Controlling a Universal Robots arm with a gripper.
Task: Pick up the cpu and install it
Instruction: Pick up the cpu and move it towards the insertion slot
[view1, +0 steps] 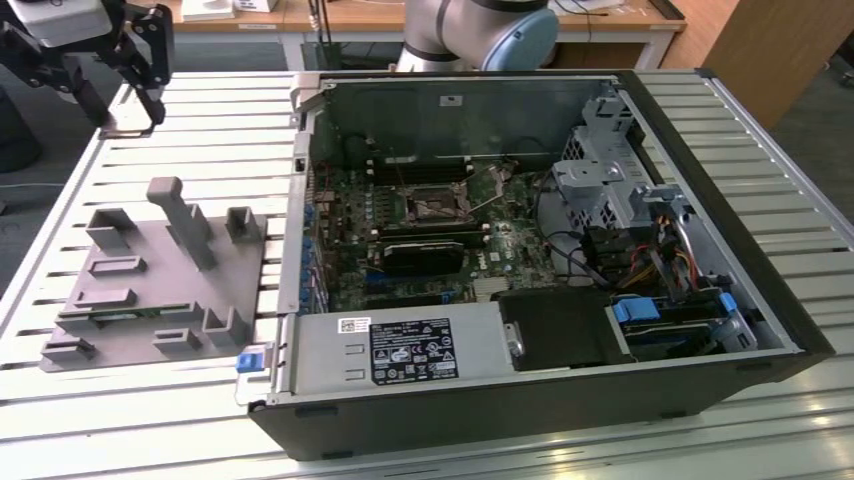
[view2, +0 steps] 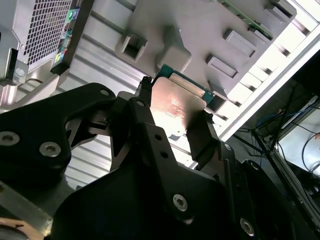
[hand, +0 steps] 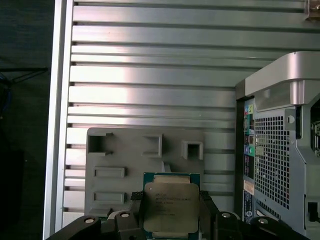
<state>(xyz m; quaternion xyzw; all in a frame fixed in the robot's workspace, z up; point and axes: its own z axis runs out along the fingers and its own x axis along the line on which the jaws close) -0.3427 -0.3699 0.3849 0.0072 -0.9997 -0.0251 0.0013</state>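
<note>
Right now your gripper (view1: 127, 118) hangs high over the far corner of the slatted table (view1: 214, 130), at the exterior view's left, and it is not empty. In both wrist views the cpu (hand: 171, 206) sits between its fingers (view2: 200, 136), clamped on two opposite edges, with its silver top turned to the first wrist view's camera and the green rim showing just past the metal. So read the jaws as set against the chip but still spread wide, not fully pressed together. The cpu is lifted clear of the grey fixture tray (hand: 130, 162), which lies on the table beneath it; nothing else touches the chip that you can see. The relation that counts for you, as I judge it, is sideways. The black socket (view1: 434, 205) lies on the motherboard (view1: 350, 245) inside the open computer case (view1: 787, 330), well apart from the gripper toward the exterior view's right, and lower, behind the case's near wall. The chip is close to square, so it has no real long axis to line up; what matters instead is which edge faces which side of the socket, and you cannot read corner marks or notches from these views. There is one arm only, so nearness is no question.
</note>
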